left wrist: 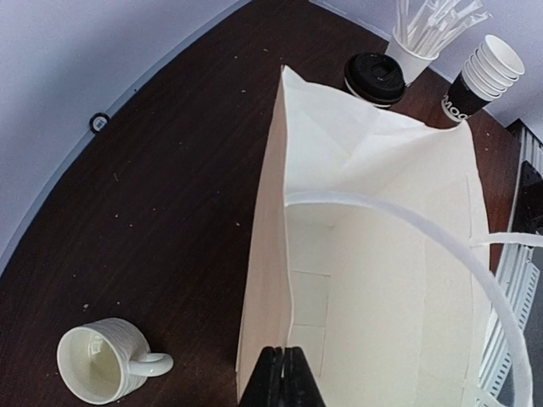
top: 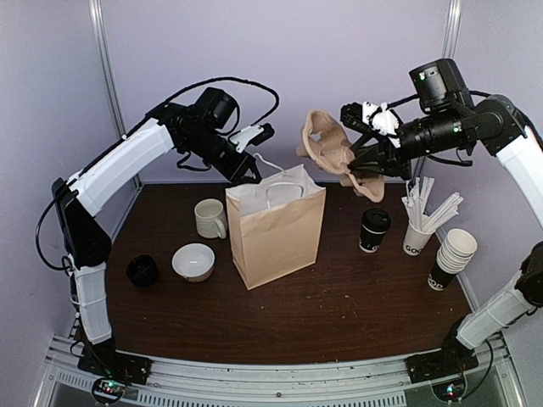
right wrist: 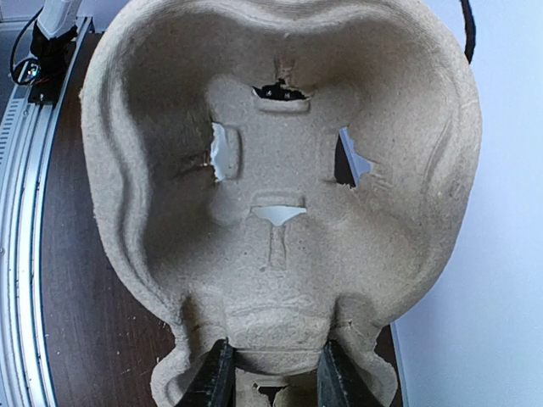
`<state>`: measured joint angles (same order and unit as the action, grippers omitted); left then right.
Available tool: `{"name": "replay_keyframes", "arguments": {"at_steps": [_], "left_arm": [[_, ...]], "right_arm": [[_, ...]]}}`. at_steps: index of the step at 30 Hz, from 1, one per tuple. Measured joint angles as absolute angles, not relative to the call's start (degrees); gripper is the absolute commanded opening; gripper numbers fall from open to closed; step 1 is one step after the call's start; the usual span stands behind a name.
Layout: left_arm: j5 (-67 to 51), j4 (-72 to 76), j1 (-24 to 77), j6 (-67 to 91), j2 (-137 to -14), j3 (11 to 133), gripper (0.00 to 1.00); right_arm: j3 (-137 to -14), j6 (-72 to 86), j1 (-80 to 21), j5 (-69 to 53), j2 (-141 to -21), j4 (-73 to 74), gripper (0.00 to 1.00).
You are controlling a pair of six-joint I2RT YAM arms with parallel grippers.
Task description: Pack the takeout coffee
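Observation:
The takeout coffee point(top: 374, 231), a black cup with a black dome lid, stands on the table right of the open brown paper bag point(top: 276, 225). In the left wrist view the takeout coffee point(left wrist: 374, 79) shows just beyond the bag point(left wrist: 382, 254). My left gripper point(top: 252, 175) is shut on the bag's left top rim, its fingers point(left wrist: 273, 381) pinched together over the paper edge. My right gripper point(top: 361, 165) hangs above the table, right of the bag's top, shut on a brown pulp cup carrier point(top: 333, 151). The carrier point(right wrist: 280, 212) fills the right wrist view, with the fingers point(right wrist: 212, 377) clamping its narrow middle.
A cream mug point(top: 209, 218) and a white bowl point(top: 193, 261) stand left of the bag, with a small black round object point(top: 142, 270) further left. At the right stand a cup of paper-wrapped sticks point(top: 417, 233) and a stack of paper cups point(top: 450, 254).

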<state>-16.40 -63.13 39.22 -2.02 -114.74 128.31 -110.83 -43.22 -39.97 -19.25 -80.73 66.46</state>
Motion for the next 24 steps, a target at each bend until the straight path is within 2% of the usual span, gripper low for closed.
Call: {"name": "replay_keyframes", "arguments": {"at_steps": [8,24], "left_arm": [[-24.0,-63.2,39.2,-1.7,-112.3,125.7,0.0],[-32.6,-63.1,42.6,-0.8,-108.0,120.9,0.0]], "right_arm": [[-121.0,-43.0,-39.9,-24.9,-86.7,65.6,0.3],[-122.0,-43.9,-43.8,-33.6,-89.5,69.3,0.31]]}}
